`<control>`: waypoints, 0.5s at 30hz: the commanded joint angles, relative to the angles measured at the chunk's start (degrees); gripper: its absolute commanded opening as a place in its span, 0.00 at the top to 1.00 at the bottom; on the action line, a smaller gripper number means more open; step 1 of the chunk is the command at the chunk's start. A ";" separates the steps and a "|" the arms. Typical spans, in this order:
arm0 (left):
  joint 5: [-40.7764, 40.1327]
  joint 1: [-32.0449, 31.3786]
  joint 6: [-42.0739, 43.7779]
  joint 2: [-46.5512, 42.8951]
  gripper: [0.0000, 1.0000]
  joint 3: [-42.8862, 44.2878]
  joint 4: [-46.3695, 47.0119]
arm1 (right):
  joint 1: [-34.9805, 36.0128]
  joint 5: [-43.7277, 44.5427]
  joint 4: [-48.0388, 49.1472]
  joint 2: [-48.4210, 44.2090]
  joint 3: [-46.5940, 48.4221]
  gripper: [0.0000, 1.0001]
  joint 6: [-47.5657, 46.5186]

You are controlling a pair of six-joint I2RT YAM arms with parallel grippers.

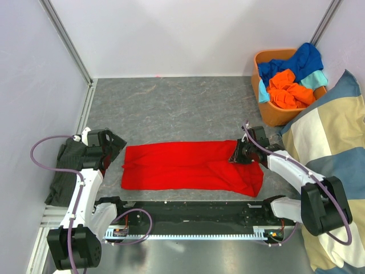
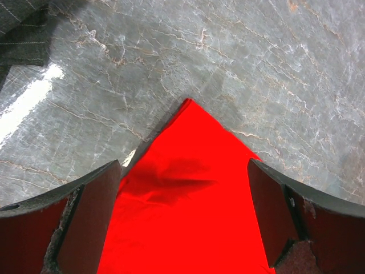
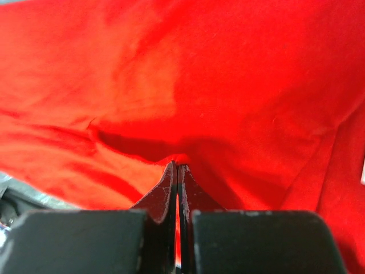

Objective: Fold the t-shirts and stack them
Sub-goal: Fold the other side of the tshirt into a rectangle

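Right pincer [image 3: 177,166], angled down, clamped on red t-shirt [image 1: 182,165] fold, seemingly; left pincer [image 2: 183,165] spread wide above corner.

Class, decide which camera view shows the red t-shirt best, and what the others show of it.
The top external view: the whole red t-shirt is in frame. The left wrist view shows one corner below the open left claw; the right wrist view shows a broad stretch of it, with a fold pinched in the shut right claw.
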 commanded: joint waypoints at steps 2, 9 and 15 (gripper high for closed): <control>0.69 0.30 -0.17 -0.30 0.00 -0.31 1.65 | 0.62 -3.73 -6.76 -5.12 2.82 1.00 -0.89; 0.96 0.30 -0.52 -0.39 0.00 -0.75 1.66 | 1.76 -7.43 -13.10 -8.64 3.00 1.00 -2.47; 1.48 0.30 -0.78 -0.39 0.00 -0.84 1.83 | 3.87 -10.32 -14.68 -11.63 1.86 1.00 -0.72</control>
